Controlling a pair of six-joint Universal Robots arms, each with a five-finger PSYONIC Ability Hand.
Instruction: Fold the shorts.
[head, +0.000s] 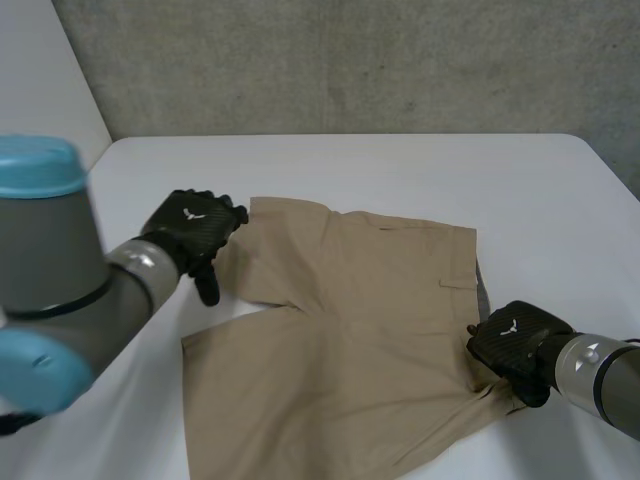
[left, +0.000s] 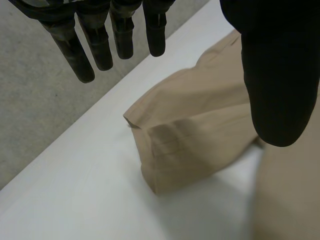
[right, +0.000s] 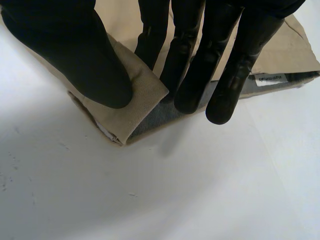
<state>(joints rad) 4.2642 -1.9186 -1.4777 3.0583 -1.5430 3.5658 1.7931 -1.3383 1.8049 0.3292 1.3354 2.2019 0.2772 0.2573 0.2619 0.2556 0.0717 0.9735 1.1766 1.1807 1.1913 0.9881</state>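
Nearest you, the robot's right hand (head: 515, 345) sits at the near corner of the waistband of the beige woven-cloth shorts (head: 340, 340). Its wrist view shows you the grip: the thumb (right: 80, 60) presses on the outer beige face of that corner while the fingers (right: 192, 75) reach in against the grey inner lining (right: 160, 115), so the waistband corner is pinched between them. A small white printed label (right: 270, 79) lies on the lining just beside the fingertips. The shorts lie spread on the flat white table (head: 420, 170), waistband toward the right arm and both legs pointing toward the left arm, the near leg running to the table's near edge. Farther off you find the left hand (head: 195, 228) at the hem of the far leg. In its own wrist view its fingers (left: 100, 45) hang straight and spread and the thumb stands apart from them; they grip nothing. The rumpled leg end (left: 190, 135) lies below the palm. Beyond the table rises a rough grey concrete wall (head: 350, 60).
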